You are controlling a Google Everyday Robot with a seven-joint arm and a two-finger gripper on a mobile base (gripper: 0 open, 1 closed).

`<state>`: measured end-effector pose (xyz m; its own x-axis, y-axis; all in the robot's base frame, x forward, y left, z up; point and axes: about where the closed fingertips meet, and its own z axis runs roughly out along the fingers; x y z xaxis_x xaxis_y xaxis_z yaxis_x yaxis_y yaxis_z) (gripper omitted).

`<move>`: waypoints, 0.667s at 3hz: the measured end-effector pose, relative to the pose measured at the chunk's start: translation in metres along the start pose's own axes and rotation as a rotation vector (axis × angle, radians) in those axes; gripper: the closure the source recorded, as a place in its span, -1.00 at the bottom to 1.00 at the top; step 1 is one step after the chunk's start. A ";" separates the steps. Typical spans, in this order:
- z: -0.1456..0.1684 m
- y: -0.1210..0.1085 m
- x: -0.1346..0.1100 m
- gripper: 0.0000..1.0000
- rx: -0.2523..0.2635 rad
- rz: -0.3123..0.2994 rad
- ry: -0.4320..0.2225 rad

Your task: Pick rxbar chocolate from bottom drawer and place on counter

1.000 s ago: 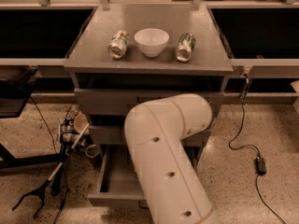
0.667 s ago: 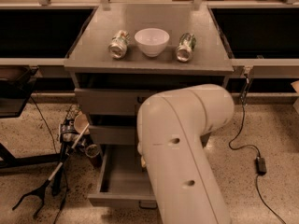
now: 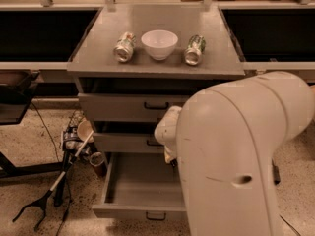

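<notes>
The bottom drawer (image 3: pixel 134 187) is pulled open, and the part of its grey floor that shows is bare. Only a small dark corner of the rxbar chocolate is visible, held at the tip of my gripper; the arm hides the drawer's right side. My big white arm (image 3: pixel 236 156) fills the right foreground and reaches down toward the drawer's right part, with a white wrist section (image 3: pixel 167 131) in front of the middle drawer. The gripper is mostly hidden behind the arm. The counter (image 3: pixel 157 18) carries a white bowl (image 3: pixel 159 43) between two cans lying on their sides.
The left can (image 3: pixel 124 46) and the right can (image 3: pixel 195 49) lie beside the bowl. The two upper drawers (image 3: pixel 128 107) are shut. On the floor to the left lie cups, cables and a black grabber tool (image 3: pixel 49 191). Dark shelves flank the cabinet.
My arm has swung to the right and come nearer the camera, uncovering more of the open drawer's left and middle. The things on the counter have not moved.
</notes>
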<state>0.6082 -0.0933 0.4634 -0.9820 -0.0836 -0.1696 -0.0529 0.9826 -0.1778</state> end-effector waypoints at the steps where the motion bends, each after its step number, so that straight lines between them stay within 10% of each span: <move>1: -0.091 -0.068 -0.009 1.00 0.040 0.052 0.032; 2: -0.148 -0.107 -0.013 1.00 0.075 0.096 0.073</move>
<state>0.6001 -0.1726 0.6281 -0.9926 0.0249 -0.1191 0.0527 0.9702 -0.2366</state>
